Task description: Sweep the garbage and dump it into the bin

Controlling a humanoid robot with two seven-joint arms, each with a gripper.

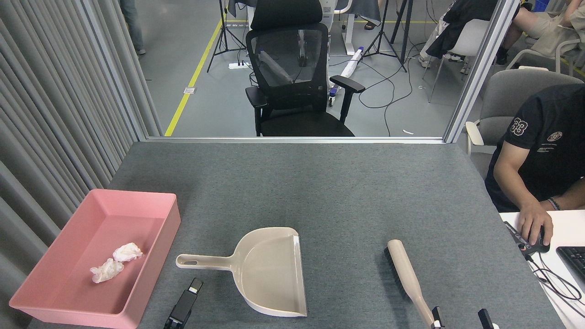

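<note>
My left gripper (185, 305) sits low at bottom centre-left, seen end-on & dark, pointing up-frame, near the dustpan (269, 269) handle but apart from it; can't tell how far open, nothing in it. Right gripper (459, 317) at bottom right edge: two finger tips spread apart, one just beside the brush (408, 278) handle end, gripping nothing. Garbage (115, 261), 2 white wads, lies in the pink bin (68, 301) at lower left. Grey felt table (320, 183); black office chair (292, 77) top centre, a person (539, 151) at right.

Two tissue wads (115, 262) in pink bin (59, 303), empty dustpan (269, 270) and brush (408, 277) on table (320, 183)
</note>
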